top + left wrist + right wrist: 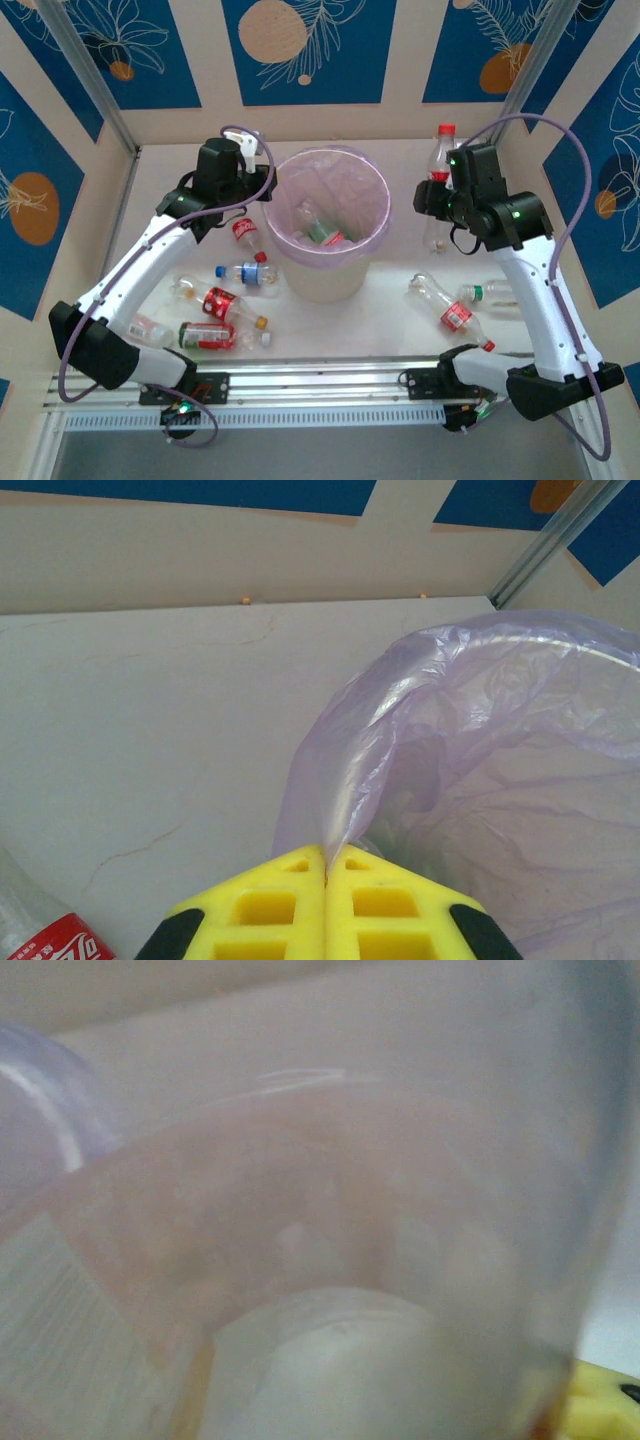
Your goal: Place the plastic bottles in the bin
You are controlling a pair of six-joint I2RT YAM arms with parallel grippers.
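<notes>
Clear plastic bottle (330, 1260) sat right against the lens, badly blurred, taking most of the frame; orange-brown tint through its wall, pale rounded shape low centre, couldn't tell if cap or base. Ribbed clear patch at lower left. Purple bin liner (45, 1090) rim curved in at upper left, behind the bottle. Pale table (230, 1010) across the top. Yellow finger (605, 1405) corner at bottom right, just beside the bottle's edge

Left arm (130, 270) and right arm (548, 295) are both showing white links between chunky black joints. Lilac cables (238, 127) are looping off each, green lights (515, 212) are glowing, and the fingers (265, 910) are looking yellow, possibly foam.
</notes>
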